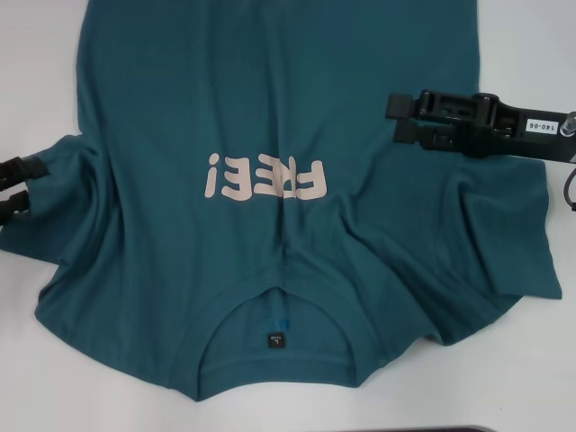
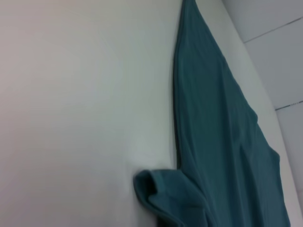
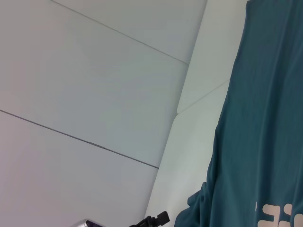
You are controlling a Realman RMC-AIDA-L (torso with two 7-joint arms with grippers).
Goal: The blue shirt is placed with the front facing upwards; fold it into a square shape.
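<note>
Left gripper (image 1: 16,184) at the crumpled left sleeve, jaws open. Blue shirt (image 1: 270,108) lies face up on the white table (image 1: 540,54), collar nearest: soft, limp cloth, best pinched at sleeve hems. Right gripper (image 1: 400,119), fingers parted, hovers over the shirt's right edge; bare table flanks the shirt.

The right claw (image 1: 400,120) is black, its arm bearing a white "140-06" label (image 1: 545,127).
</note>
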